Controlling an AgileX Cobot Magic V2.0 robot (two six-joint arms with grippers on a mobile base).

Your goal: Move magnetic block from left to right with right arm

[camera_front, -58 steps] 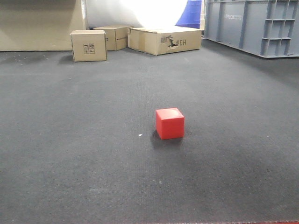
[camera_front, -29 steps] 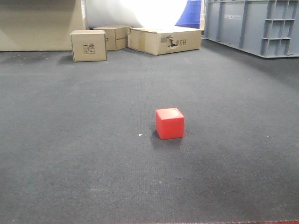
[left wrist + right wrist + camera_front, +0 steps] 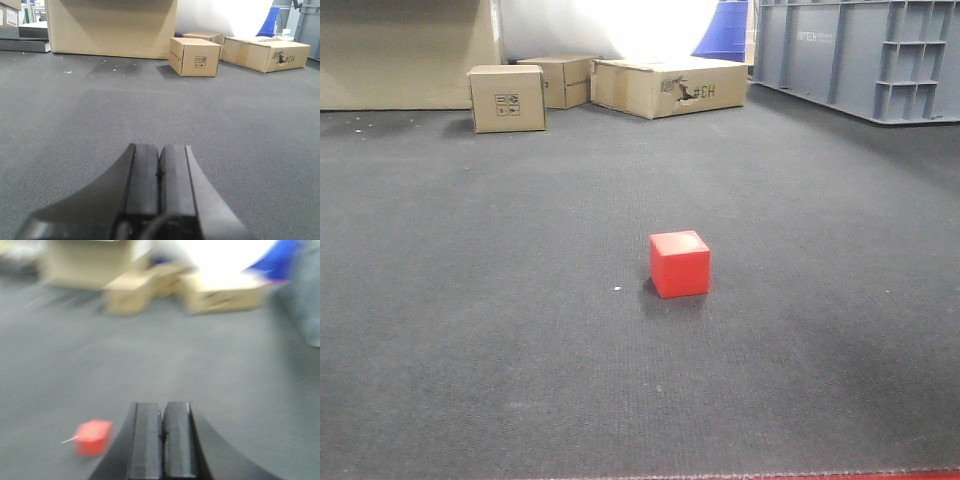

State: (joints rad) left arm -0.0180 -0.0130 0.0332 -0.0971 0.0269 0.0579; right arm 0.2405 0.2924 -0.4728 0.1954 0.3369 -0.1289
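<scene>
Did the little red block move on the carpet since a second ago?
No. The red block sits beside the same white speck on the carpet; both shifted slightly together with the boxes, so the view itself shifted.

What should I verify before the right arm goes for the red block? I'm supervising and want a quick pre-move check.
1. Magnetic block free on the carpet, nothing touching it: ok.
2. Block seen from right wrist: ok, though blurred.
3. Right tool open for grasping: not ok, fingers closed together.
4. Right tool lined up with block: not ok, block lies to its left.
5. Left tool empty and closed: ok.
6. Cardboard boxes far behind the block: ok.
</scene>
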